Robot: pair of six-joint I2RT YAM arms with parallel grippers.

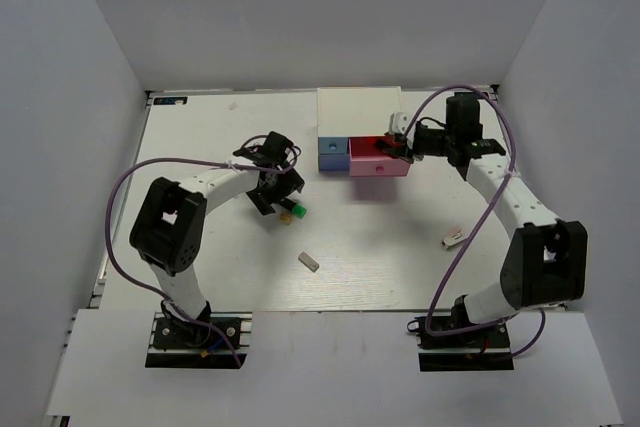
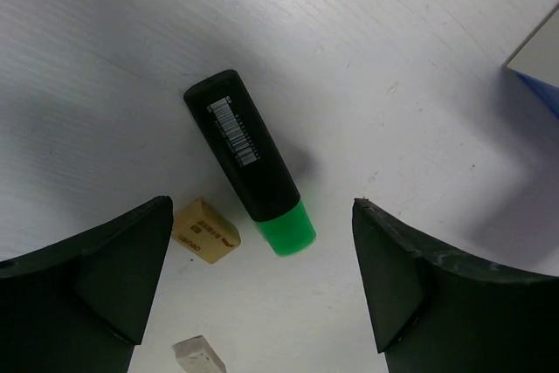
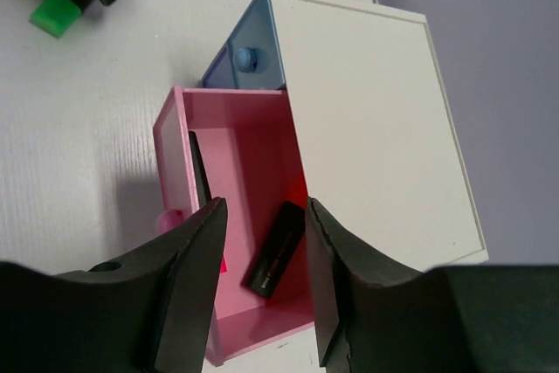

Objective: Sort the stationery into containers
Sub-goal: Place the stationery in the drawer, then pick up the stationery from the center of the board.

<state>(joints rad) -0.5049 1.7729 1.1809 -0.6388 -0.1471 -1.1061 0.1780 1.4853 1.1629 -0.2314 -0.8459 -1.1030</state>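
Note:
A black highlighter with a green cap (image 2: pixel 247 159) lies on the white table, with a tan eraser (image 2: pixel 205 231) beside the cap and a grey eraser (image 2: pixel 199 355) nearer me. My left gripper (image 2: pixel 262 290) hovers open above them, touching none; it is left of centre in the top view (image 1: pixel 275 195). My right gripper (image 3: pixel 262 281) is open over the pulled-out pink drawer (image 3: pixel 170 141). A black highlighter (image 3: pixel 275 249) lies loose on the drawer floor between the fingers. Another dark marker (image 3: pixel 199 168) leans on the drawer's front wall.
The white drawer unit (image 1: pixel 358 107) stands at the back centre, its light blue drawer (image 1: pixel 331 154) shut beside the open pink drawer (image 1: pixel 380 169). A small pale eraser (image 1: pixel 309 261) lies mid-table. A pinkish-white eraser (image 1: pixel 453 238) lies by the right arm.

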